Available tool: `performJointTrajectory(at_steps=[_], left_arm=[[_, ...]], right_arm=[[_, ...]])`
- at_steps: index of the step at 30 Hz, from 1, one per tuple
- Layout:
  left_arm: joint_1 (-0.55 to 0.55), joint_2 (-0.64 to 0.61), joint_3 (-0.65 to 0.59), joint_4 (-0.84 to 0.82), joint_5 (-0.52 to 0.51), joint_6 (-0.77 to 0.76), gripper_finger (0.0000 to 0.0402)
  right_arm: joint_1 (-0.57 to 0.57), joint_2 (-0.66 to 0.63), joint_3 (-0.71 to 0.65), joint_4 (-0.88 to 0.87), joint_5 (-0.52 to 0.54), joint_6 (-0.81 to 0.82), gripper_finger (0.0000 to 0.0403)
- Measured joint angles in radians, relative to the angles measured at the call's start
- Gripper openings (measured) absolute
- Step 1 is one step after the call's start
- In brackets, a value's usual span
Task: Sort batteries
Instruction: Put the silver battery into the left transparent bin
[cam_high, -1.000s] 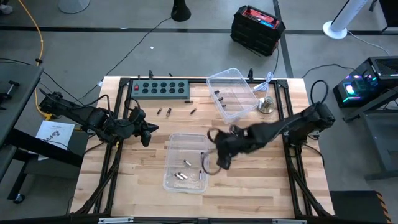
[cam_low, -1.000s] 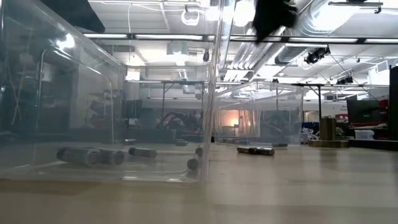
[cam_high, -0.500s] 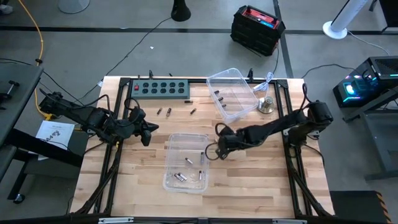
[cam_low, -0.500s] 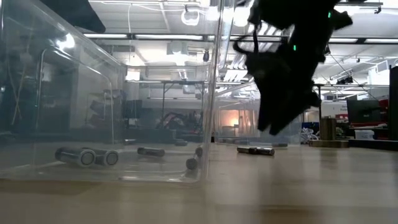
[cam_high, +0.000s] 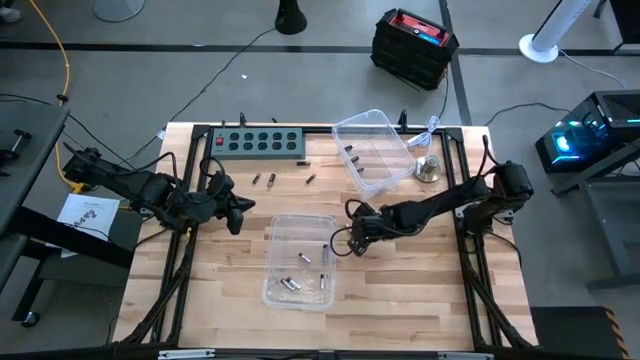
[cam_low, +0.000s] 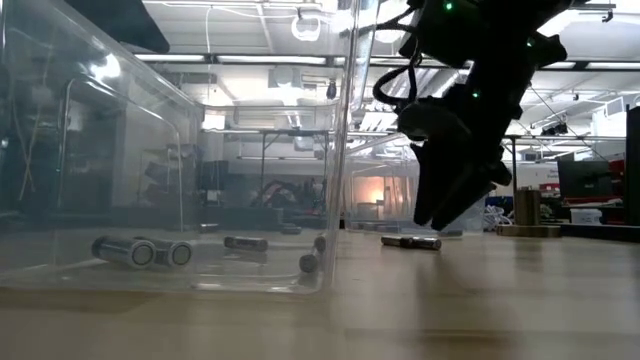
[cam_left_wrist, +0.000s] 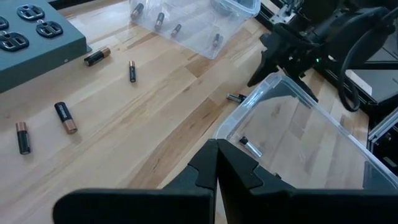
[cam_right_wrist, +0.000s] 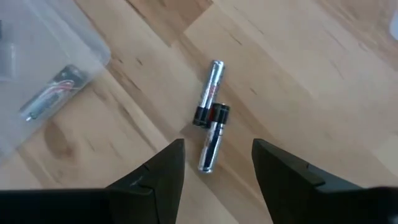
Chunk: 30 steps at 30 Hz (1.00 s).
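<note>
The right gripper hovers, jaws open, over two batteries lying on the bench just beside the near bin (probably touching end to end). The left gripper, jaws closed, waits beside that bin.

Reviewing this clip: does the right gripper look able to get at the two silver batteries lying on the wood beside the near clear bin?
Probably yes. The right gripper is open and sits just over the two silver batteries, which lie touching on bare wood outside the near clear bin. Nothing lies between fingers and batteries.
</note>
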<state>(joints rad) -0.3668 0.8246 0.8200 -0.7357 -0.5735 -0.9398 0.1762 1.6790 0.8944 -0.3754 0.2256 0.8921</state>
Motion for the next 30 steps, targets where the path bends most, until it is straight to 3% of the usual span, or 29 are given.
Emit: performJointTrajectory(at_steps=[9,11,13,15,16,19,23,25,30], left_arm=[[0.0,0.0,0.0,0.0,-0.014,-0.001,0.0],[0.0,0.0,0.0,0.0,-0.014,-0.001,0.0],[0.0,0.0,0.0,0.0,-0.014,-0.001,0.0],[0.0,0.0,0.0,0.0,-0.014,-0.001,0.0],[0.0,0.0,0.0,0.001,-0.014,-0.001,0.0],[0.0,0.0,0.0,0.002,-0.015,0.0,0.0],[0.0,0.0,0.0,0.0,-0.015,0.005,0.0],[0.0,0.0,0.0,0.0,-0.017,0.025,0.0],[0.0,0.0,0.0,-0.001,-0.044,0.053,0.0]], right_arm=[[0.005,0.107,0.005,0.027,0.001,-0.009,0.0175],[0.004,0.119,0.009,-0.02,0.004,0.011,0.015],[0.004,0.115,0.01,-0.06,0.011,0.02,0.0097],[0.002,0.089,0.006,-0.09,-0.003,0.004,0.0033],[0.001,0.066,0.005,-0.102,-0.013,-0.01,0.0021],[0.002,-0.022,-0.008,-0.219,-0.032,0.016,0.002],[0.017,-0.199,-0.001,-0.257,0.05,0.046,0.0008],[0.029,-0.274,-0.004,-0.195,0.063,0.008,0.0009],[0.045,-0.349,0.0,0.268,0.024,-0.143,0.0005]])
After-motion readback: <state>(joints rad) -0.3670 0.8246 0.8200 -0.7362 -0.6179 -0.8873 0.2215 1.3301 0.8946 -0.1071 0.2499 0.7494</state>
